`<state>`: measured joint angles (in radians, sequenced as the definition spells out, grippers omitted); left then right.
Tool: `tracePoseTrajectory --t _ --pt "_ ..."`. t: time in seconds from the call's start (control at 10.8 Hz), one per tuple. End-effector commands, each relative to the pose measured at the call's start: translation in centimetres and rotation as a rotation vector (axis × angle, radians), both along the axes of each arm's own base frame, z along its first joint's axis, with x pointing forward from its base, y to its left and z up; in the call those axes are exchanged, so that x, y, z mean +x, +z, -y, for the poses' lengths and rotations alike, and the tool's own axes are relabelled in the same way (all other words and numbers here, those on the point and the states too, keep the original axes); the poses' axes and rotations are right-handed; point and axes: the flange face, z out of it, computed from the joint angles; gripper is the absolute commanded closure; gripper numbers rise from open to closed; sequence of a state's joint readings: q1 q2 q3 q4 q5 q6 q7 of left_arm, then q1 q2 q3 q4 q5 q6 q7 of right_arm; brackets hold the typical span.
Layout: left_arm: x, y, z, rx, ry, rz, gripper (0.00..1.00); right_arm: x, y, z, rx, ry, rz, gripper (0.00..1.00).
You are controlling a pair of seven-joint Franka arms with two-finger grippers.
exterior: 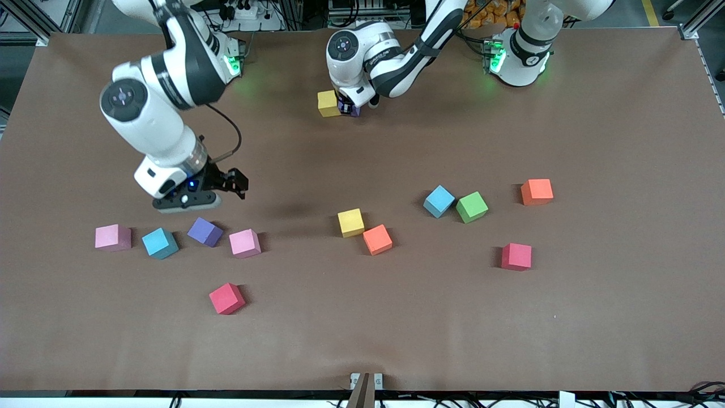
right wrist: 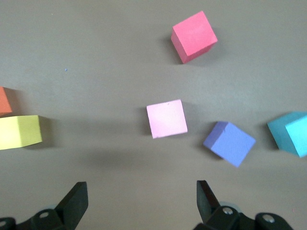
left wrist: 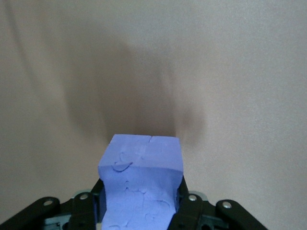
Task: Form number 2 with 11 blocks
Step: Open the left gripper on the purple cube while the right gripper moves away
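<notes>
1. Left hand [exterior: 352, 107] is clamped on a purple block [left wrist: 142, 184], right down at the bench [exterior: 595, 130] and touching the yellow block [exterior: 328, 103] near the bases, so that pair looks like the digit's start.
2. Right hand [exterior: 224, 184] hangs with fingers apart over the loose purple cube [exterior: 204, 232] and pink cube [exterior: 244, 243].
3. Nothing's blocking either.

The brown desk [exterior: 362, 328] carries loose blocks [exterior: 351, 222]: pink, blue, purple, red ones toward the right arm's end, and a yellow block [exterior: 328, 103] near the bases.
</notes>
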<state>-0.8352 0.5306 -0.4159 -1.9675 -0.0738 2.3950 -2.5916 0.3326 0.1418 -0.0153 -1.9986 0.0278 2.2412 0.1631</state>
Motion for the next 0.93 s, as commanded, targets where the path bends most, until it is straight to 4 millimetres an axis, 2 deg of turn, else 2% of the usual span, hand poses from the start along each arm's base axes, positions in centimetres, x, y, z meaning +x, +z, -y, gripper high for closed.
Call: tracePoseTrajectory --t 0.0,0.28,0.65,0.84 --pt "0.5 0.1 1.0 -0.026 0.001 -0.011 1.0 2.3 -2.5 3.0 -0.012 0.074 -0.004 0.0" --pt "0.7 0.0 1.3 -0.03 0.005 -0.013 1.0 3.6 -4.4 6.0 -0.004 0.079 0.003 0.0" --pt "1.0 -0.7 1.4 -0.026 0.007 -0.018 1.0 3.8 -4.0 6.0 -0.005 0.088 0.015 0.0" --pt "0.9 -1.0 1.4 -0.022 -0.002 -0.017 0.01 4.0 -4.0 6.0 -0.006 0.089 0.016 0.0"
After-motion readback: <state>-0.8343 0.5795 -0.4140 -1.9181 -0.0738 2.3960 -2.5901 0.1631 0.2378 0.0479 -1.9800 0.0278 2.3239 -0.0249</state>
